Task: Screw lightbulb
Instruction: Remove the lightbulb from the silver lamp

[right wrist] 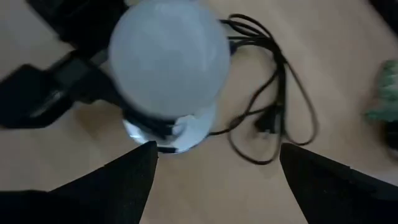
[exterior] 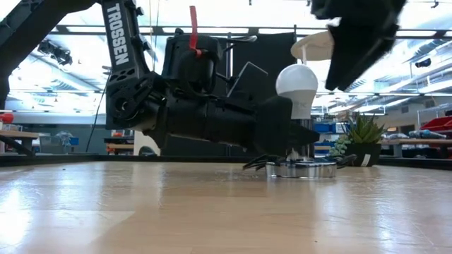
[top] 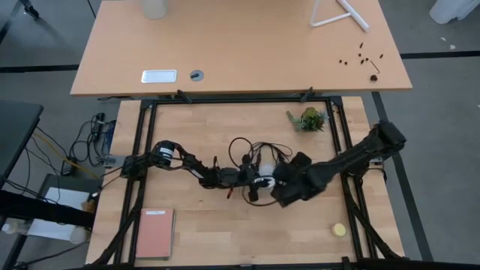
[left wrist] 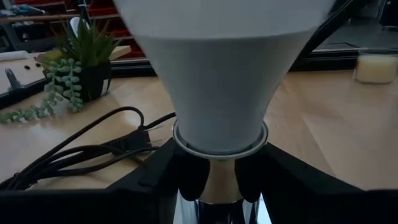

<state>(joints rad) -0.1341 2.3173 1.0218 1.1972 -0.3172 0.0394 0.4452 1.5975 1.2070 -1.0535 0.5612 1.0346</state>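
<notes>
the lightbulb (exterior: pixel 296 82) is standing upright in the round silvery base (exterior: pixel 305 168) near the middle of the table (top: pixel 225 232), its screw end down in the socket. the left gripper (left wrist: pixel 217 180) is reaching in low from the left, its fingers (left wrist: pixel 189 177) clamping the metal socket just below the bulb's neck. the right gripper (right wrist: pixel 214 168) is hovering above and to the right of the bulb, its jaws spread wide and touching nothing. a black cord (right wrist: pixel 273 93) is lying looped just beyond the base.

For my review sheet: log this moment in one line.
lightbulb upright in silvery base | left gripper holds socket neck | right gripper open above
</notes>
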